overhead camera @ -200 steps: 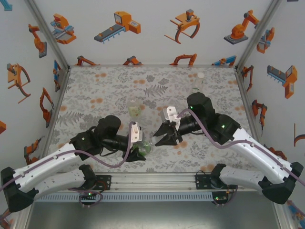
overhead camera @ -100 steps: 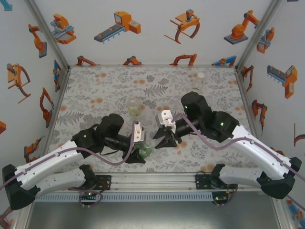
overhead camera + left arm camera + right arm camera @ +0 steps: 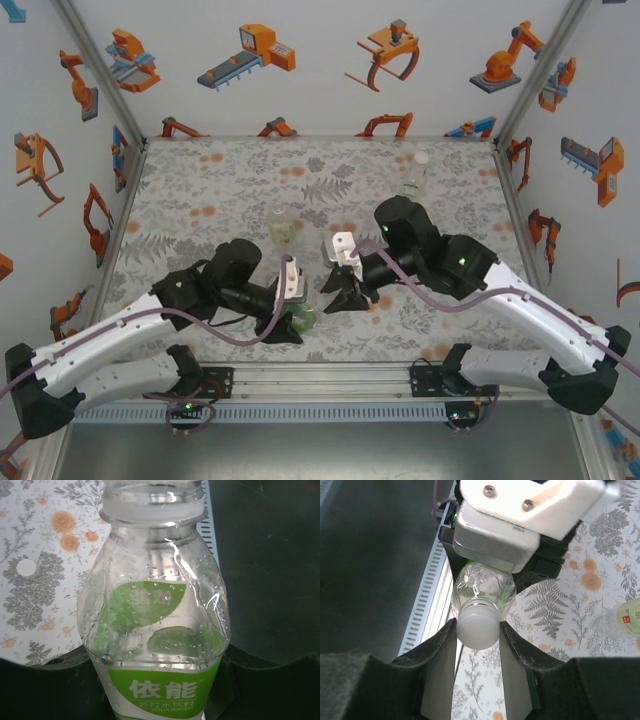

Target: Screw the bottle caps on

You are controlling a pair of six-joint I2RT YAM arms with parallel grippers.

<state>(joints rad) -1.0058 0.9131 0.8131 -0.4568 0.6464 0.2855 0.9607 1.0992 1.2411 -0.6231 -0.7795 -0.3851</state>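
Green bottle [image 3: 155, 630] clamped tight in left jaws; right jaws closed on white cap [image 3: 477, 626] at the bottle's mouth.

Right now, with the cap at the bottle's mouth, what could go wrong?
The right claw pinches the cap at the mouth of the bottle, which is held tilted in the left claw; the cap may go on crooked. The bottle wall looks dented, so it might buckle or slip during twisting.
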